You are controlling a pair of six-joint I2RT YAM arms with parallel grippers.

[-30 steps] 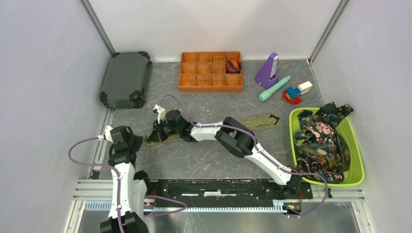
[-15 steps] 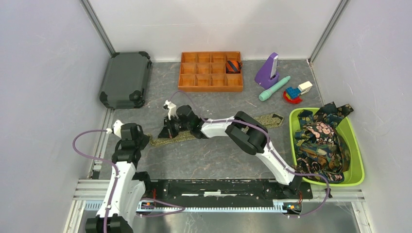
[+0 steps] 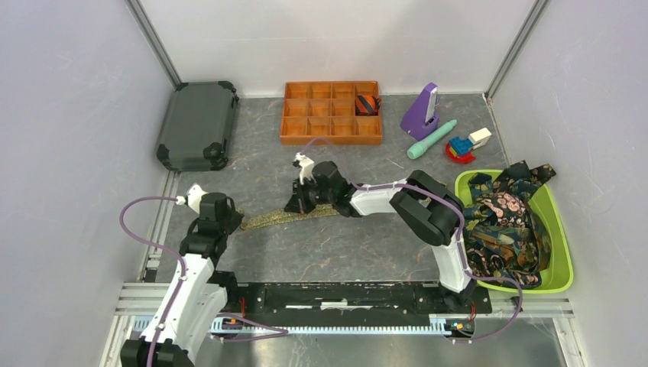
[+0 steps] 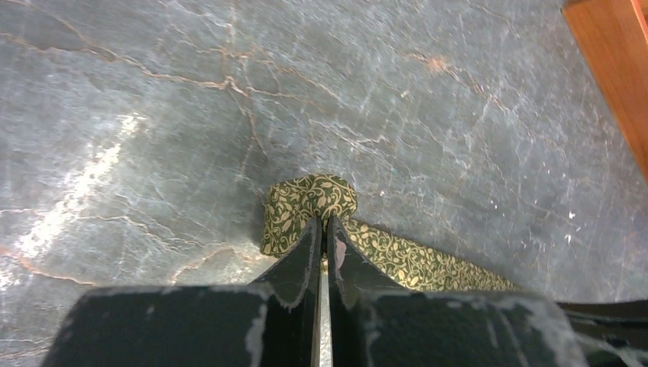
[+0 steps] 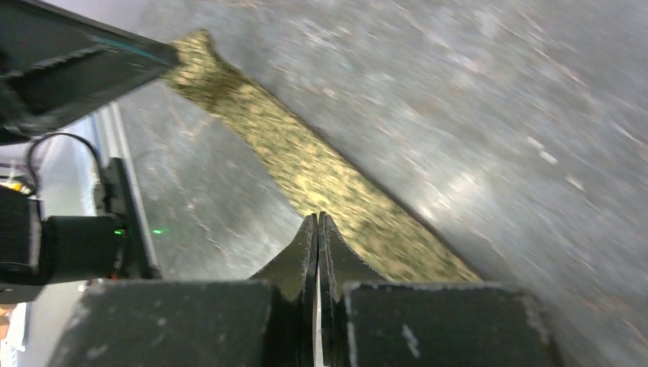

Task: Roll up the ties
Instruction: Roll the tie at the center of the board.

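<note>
Near left, olive-green tie [image 3: 279, 218]: roll barely begun
left fingers [image 4: 306, 252]: clamped on folded end
right fingers [image 5: 302, 256]: together, on mid-tie
next: wind end rightward

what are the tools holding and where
The left tool pinches the olive-green tie at its folded end. The right tool is shut, tips on the tie farther along; grip there unclear.

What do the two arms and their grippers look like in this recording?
The left arm and right arm have white link shells with bulky black joints, and a purple cable loops along each. The left gripper and right gripper have matte black tapered fingers with scuffed, chipped edges.
</note>
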